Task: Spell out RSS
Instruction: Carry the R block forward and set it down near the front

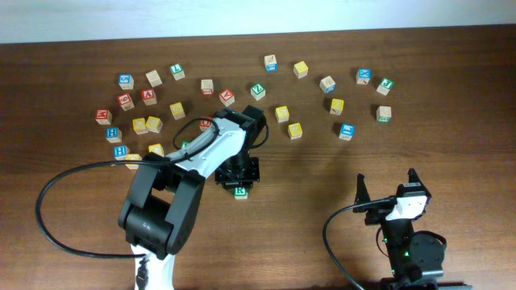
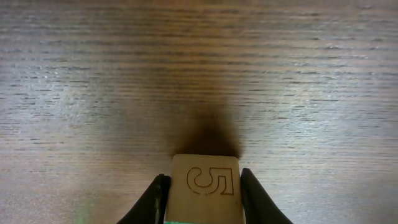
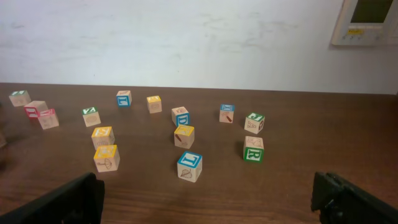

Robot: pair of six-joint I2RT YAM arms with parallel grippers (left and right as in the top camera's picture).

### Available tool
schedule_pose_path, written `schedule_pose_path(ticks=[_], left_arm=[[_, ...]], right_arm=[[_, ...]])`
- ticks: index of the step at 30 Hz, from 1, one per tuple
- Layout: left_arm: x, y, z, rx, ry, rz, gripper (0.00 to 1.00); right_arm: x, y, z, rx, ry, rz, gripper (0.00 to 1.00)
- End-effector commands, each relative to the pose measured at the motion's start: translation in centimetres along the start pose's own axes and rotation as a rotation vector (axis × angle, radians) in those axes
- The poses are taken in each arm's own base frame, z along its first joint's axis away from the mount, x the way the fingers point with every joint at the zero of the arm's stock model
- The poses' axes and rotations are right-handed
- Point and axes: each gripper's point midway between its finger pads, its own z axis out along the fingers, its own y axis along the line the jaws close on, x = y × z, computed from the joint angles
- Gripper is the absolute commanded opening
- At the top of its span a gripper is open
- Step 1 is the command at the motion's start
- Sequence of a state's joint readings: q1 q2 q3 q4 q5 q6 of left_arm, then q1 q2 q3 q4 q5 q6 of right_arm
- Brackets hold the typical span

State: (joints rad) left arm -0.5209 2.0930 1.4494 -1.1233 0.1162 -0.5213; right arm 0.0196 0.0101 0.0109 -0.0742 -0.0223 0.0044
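Note:
My left gripper (image 1: 240,179) is shut on a small wooden cube (image 1: 240,192) whose green top face bears a white letter that looks like R. In the left wrist view the cube (image 2: 205,186) sits between both fingers, low over the table, and its wooden side shows an outlined 5. Several yellow-faced cubes, such as two near the middle (image 1: 282,113) (image 1: 295,130), lie on the table; their letters are too small to read. My right gripper (image 1: 389,189) is open and empty near the front edge, and it also shows in the right wrist view (image 3: 205,205).
Many letter cubes lie scattered across the far half of the brown table (image 1: 322,209). In the right wrist view a wooden cube with a green R side (image 3: 253,150) stands beside a blue T cube (image 3: 189,165). A black cable (image 1: 56,201) loops at the left.

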Motion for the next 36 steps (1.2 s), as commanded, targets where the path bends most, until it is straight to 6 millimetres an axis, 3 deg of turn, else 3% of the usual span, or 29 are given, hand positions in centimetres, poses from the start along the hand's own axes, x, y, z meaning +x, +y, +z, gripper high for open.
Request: schedule_pose_path(ticks=[1,3,11,20,24,36], left_arm=[[-0.5,0.0,0.9,-0.012,-0.011,-0.005,0.23],[-0.5,0.0,0.9,-0.012,-0.011,-0.005,0.30],[-0.7,1.0,0.7,-0.014,0.003,-0.035,0.23],[-0.7,1.1,0.7,-0.006,0.009,-0.043,0.33],[-0.6,1.2,0.7,-0.008,0.014,-0.044,0.24],[-0.9,1.5,0.5,0.030,0.028,-0.100,0.25]], right_arm=[[0.2,-0.3,0.0,0.015,0.004,0.012,0.98],[0.2,-0.3,0.0,0.015,0.004,0.012,0.98],[0.2,-0.3,0.0,0.015,0.004,0.012,0.98],[0.2,-0.3,0.0,0.015,0.004,0.012,0.98],[0.2,-0.3,0.0,0.015,0.004,0.011,0.98],[0.2,-0.3,0.0,0.015,0.004,0.012,0.98]])
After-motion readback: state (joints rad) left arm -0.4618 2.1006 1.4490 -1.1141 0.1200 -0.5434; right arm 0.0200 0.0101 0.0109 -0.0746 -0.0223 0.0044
